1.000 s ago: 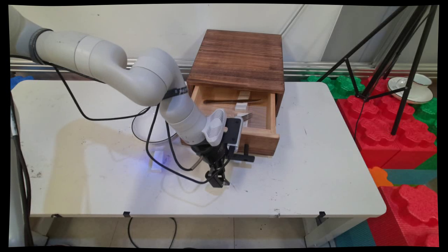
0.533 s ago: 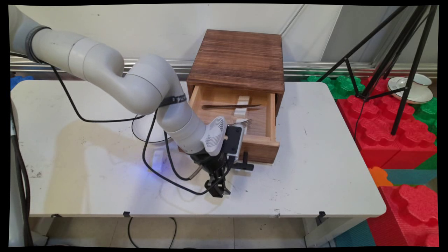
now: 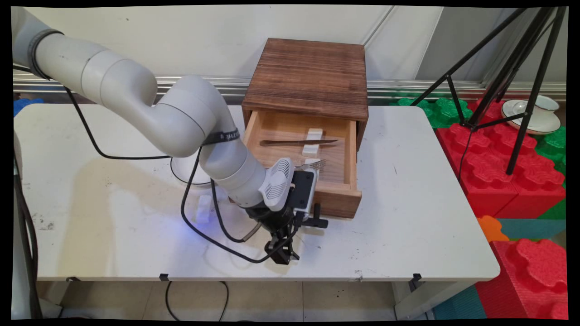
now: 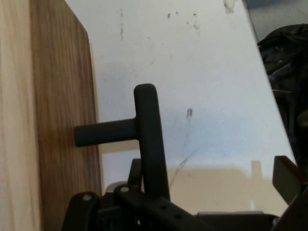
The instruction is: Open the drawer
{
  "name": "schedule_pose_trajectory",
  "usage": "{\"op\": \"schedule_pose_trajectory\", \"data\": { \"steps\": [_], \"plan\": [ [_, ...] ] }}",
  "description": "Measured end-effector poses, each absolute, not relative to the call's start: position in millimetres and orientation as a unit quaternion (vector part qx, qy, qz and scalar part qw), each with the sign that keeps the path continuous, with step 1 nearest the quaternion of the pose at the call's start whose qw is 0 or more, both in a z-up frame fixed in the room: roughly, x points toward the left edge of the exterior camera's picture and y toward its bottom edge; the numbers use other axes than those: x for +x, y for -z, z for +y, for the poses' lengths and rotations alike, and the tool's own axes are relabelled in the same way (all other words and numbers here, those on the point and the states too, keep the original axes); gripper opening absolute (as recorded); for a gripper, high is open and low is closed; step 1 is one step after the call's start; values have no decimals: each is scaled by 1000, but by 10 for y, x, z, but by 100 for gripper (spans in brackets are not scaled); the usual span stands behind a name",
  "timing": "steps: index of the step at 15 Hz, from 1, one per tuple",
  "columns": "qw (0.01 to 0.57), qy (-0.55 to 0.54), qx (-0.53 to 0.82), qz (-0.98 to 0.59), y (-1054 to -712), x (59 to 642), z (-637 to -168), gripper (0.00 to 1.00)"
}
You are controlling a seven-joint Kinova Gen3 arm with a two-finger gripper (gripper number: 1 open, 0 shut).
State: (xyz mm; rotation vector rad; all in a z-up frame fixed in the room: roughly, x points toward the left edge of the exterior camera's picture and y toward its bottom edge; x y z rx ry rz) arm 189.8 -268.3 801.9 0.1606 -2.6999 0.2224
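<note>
Gripper [image 3: 282, 253] low over the white table [image 3: 408, 217], just in front of the wooden drawer box [image 3: 308, 77]. In the hand view, the black T-shaped handle [image 4: 147, 134] of the drawer [image 3: 337, 199] runs down into the gripper's linkage; fingers are wide open at the handle's bar, though the contact itself is hidden at the bottom edge. Drawer is pulled well out. Inside it: a knife [image 3: 297, 142] lying across a small white rest [image 3: 312, 136], and a fork [image 3: 313, 165] nearer the front, partly behind the wrist. A white bowl [image 3: 190, 170] sits left of the box, mostly hidden by the arm; a small white block [image 3: 204, 209] lies on the table near it.
</note>
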Motion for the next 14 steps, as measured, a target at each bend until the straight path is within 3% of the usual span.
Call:
{"op": "schedule_pose_trajectory", "data": {
  "steps": [14],
  "plan": [
    [217, -73, 53, -972, -8047, 1822, -2440, 100]
  ]
}}
